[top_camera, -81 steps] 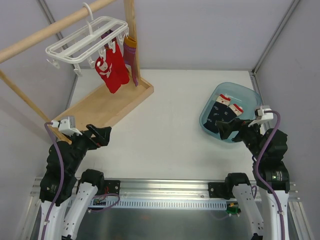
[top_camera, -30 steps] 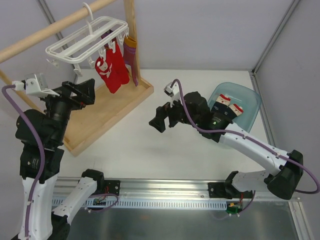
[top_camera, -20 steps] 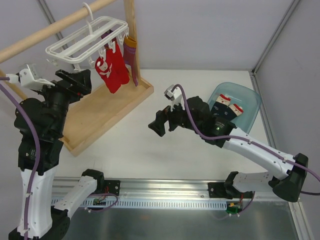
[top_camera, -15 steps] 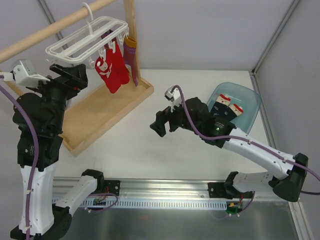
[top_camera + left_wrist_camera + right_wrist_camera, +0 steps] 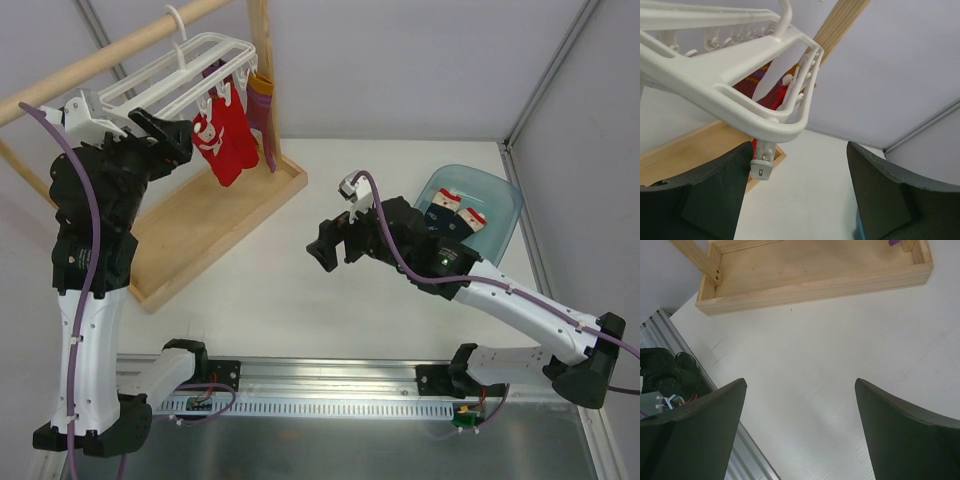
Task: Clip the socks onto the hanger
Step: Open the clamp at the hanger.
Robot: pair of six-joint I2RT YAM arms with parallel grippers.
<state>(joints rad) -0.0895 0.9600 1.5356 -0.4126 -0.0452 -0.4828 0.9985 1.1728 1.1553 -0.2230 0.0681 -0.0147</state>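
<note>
The navy socks (image 5: 450, 218) with red-and-white cuffs lie in the teal basin (image 5: 503, 193) at the right. The white grid hanger (image 5: 185, 70) hangs by its hook from the wooden rod at top left; it fills the top of the left wrist view (image 5: 735, 85), with a small white clip (image 5: 762, 165) dangling beside my left finger. My left gripper (image 5: 172, 140) is raised just under the hanger's near corner, open and empty. My right gripper (image 5: 332, 247) is open and empty over the middle of the table, left of the basin.
Bright red socks (image 5: 225, 135) and a purple striped sock (image 5: 264, 110) hang from the hanger. The wooden rod frame stands in a shallow wooden tray (image 5: 215, 215) at the left, also in the right wrist view (image 5: 815, 270). The rail runs along the near edge.
My left arm has risen and reached forward until its gripper is under the hanger. My right arm has reached out from the basin to mid-table and now shifts slightly right.
</note>
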